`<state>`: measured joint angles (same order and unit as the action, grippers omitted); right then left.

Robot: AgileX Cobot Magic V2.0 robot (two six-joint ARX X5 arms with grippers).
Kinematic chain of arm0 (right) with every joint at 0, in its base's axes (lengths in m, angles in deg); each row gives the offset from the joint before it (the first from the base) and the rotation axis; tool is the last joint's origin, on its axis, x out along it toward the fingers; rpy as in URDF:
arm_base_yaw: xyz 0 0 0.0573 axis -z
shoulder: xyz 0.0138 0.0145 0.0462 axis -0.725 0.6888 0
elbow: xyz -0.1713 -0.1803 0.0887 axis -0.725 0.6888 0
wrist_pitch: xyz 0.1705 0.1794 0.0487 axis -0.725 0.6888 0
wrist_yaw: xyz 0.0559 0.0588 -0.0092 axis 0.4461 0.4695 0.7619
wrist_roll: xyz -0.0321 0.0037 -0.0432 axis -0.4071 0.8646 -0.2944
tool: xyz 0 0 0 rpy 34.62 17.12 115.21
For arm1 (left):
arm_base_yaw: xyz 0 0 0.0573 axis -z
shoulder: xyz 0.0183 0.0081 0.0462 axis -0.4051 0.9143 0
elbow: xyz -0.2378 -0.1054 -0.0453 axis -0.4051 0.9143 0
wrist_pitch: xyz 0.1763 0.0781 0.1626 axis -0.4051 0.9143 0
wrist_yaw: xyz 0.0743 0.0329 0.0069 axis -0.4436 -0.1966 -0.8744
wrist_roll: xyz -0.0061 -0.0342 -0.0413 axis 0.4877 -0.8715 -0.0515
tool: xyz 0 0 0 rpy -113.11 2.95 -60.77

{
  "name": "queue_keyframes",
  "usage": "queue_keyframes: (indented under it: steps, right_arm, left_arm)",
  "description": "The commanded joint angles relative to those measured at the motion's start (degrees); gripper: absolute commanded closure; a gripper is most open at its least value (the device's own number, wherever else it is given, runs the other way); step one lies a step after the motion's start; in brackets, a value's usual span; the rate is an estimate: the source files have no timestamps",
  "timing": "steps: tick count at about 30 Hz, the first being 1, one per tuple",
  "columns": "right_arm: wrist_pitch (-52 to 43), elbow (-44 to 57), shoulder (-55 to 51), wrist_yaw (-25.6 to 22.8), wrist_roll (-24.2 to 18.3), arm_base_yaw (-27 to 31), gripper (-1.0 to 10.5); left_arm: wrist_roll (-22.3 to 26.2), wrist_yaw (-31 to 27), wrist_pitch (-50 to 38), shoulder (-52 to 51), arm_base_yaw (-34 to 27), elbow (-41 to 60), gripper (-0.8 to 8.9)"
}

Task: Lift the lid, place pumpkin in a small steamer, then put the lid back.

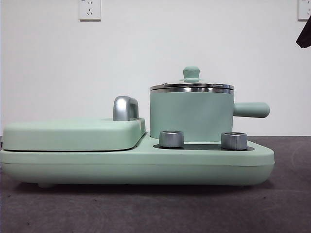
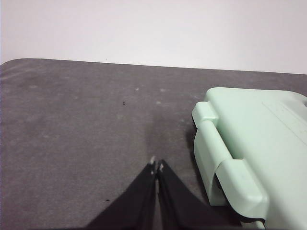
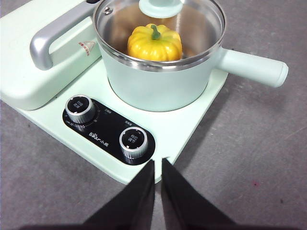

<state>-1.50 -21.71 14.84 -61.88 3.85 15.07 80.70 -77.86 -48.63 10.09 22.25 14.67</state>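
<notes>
The small steamer (image 1: 190,116) (image 3: 163,81) stands on the right side of the mint-green cooker, its side handle pointing right. The glass lid (image 1: 191,85) (image 3: 192,24) sits on the steamer's rim, its green knob on top. The yellow-orange pumpkin (image 3: 154,43) lies inside the steamer, seen through the lid. My right gripper (image 3: 157,163) is shut and empty, above the cooker's front edge near the dials. My left gripper (image 2: 157,165) is shut and empty over bare table beside the cooker's left end. A black arm tip (image 1: 304,36) shows at the top right of the front view.
The wide flat griddle cover (image 1: 73,133) (image 2: 259,139) with a steel handle (image 1: 125,108) (image 3: 53,38) takes up the cooker's left half. Two steel dials (image 1: 171,138) (image 3: 80,108) stand in front of the steamer. Grey table (image 2: 81,124) surrounds the cooker; a white wall stands behind.
</notes>
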Motion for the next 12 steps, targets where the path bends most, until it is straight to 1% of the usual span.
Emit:
queue_keyframes:
  steps: [1,9,10,12]
  right_arm:
    - [-0.63,-0.07,0.17,0.0,0.55,-0.35,9.3]
    - [-0.63,-0.07,0.17,0.0,0.33,-0.35,9.3]
    - [-0.98,-0.07,0.15,-0.37,-1.9,-0.31,9.3]
    - [-1.81,0.28,-0.44,-1.77,-3.13,0.37,9.3]
  left_arm:
    - [0.92,-0.04,-0.61,-0.02,-0.04,1.11,8.07]
    - [0.92,-0.04,-0.61,-0.02,-0.04,1.11,8.07]
    - [0.92,-0.04,-0.61,-0.02,-0.04,1.11,8.07]
    - [0.92,-0.04,-0.61,-0.02,-0.04,1.11,8.07]
